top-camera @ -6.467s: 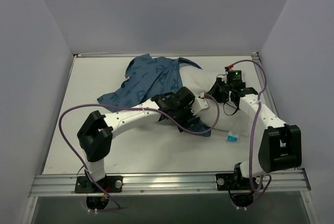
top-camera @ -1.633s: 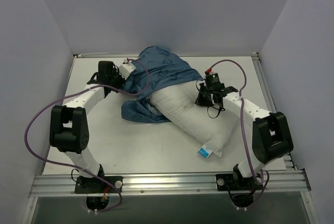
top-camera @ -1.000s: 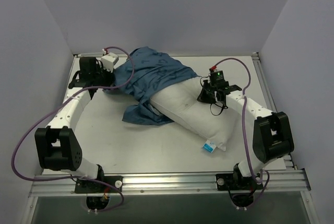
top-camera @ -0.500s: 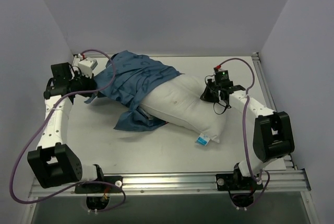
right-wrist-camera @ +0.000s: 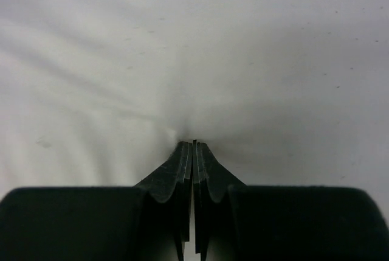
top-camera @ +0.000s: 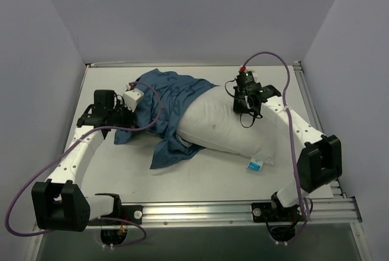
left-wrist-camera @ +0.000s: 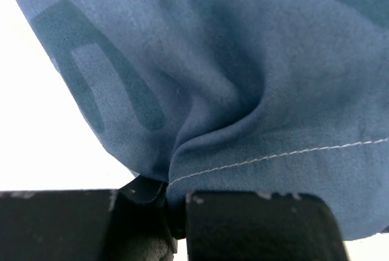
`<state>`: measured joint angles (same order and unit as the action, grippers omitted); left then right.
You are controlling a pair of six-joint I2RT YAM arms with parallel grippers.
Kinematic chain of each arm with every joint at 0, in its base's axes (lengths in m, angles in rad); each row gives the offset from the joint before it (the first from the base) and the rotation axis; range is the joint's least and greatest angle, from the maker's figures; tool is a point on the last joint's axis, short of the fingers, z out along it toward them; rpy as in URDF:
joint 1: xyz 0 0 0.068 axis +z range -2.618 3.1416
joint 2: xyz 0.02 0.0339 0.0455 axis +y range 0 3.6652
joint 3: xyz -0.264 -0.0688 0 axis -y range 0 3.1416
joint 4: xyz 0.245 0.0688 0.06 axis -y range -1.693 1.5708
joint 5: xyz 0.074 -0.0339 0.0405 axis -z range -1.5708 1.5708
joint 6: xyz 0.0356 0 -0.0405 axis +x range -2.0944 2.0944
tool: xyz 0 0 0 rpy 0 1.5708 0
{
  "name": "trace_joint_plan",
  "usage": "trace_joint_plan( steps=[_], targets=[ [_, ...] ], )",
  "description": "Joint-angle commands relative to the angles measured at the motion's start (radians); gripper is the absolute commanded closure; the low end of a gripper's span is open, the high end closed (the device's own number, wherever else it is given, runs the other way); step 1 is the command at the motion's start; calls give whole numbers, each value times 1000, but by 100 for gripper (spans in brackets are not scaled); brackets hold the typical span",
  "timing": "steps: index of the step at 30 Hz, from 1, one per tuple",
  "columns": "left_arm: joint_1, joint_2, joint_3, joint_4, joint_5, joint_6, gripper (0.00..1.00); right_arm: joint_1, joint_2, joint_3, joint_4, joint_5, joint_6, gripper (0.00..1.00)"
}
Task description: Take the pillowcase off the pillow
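The white pillow (top-camera: 228, 128) lies slantwise mid-table, its blue-and-white tag (top-camera: 254, 165) at the near right corner. The blue pillowcase (top-camera: 170, 106) covers only its far left end and trails in a loose heap onto the table. My left gripper (top-camera: 126, 117) is shut on the pillowcase (left-wrist-camera: 243, 90); in the left wrist view a stitched hem fold is pinched between its fingers (left-wrist-camera: 175, 212). My right gripper (top-camera: 243, 104) sits at the pillow's far right end. Its fingertips (right-wrist-camera: 193, 146) are shut on a pucker of the pillow (right-wrist-camera: 273, 60), and creases run toward them.
Grey walls enclose the white table (top-camera: 200, 179) on three sides. A metal rail (top-camera: 200, 211) runs along the near edge by the arm bases. Purple cables loop from both arms, the left one sweeping low near the front left corner.
My left gripper has moved right and nearer with the pillowcase, letting the cloth slacken into a heap. The right gripper shifted slightly, and the pillow swung, its tagged corner going right.
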<state>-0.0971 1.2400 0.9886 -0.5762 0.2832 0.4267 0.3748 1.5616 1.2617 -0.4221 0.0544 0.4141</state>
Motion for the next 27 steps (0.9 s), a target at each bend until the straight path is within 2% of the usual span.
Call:
trace_joint_plan(
  steps=[1, 4, 8, 11, 13, 14, 15, 17, 18, 23, 27],
  targets=[
    [-26, -20, 19, 56, 20, -25, 98, 113, 5, 169, -247, 171, 26, 100],
    [-58, -28, 4, 52, 31, -34, 98, 188, 37, 257, -264, 216, 66, 100],
    [-119, -19, -13, 47, 7, -39, 98, 234, 92, 248, -216, 205, 101, 100],
    [-128, -14, -7, 39, 20, -36, 98, 243, 146, 161, -129, 112, 104, 100],
    [-130, -1, 4, 15, 5, -11, 98, 213, 190, 95, -61, 113, 109, 100],
    [-128, 13, 4, -19, -7, 21, 90, 191, 202, 21, -46, 113, 118, 100],
    [-127, 19, 4, -30, -27, 30, 74, 167, 215, -19, 3, 101, 121, 100],
    [-124, 35, -19, -65, -115, 73, 32, 90, 219, -123, 52, 55, 117, 100],
    [-121, 36, -33, -70, -140, 87, 6, 69, 215, -149, 87, 45, 114, 100],
    [-105, 45, -171, -1, -303, 168, 6, -19, 202, -209, 121, 38, 57, 100],
    [-102, 67, -167, 59, -314, 167, 6, -54, 250, -200, 120, 22, 6, 100]
  ],
)
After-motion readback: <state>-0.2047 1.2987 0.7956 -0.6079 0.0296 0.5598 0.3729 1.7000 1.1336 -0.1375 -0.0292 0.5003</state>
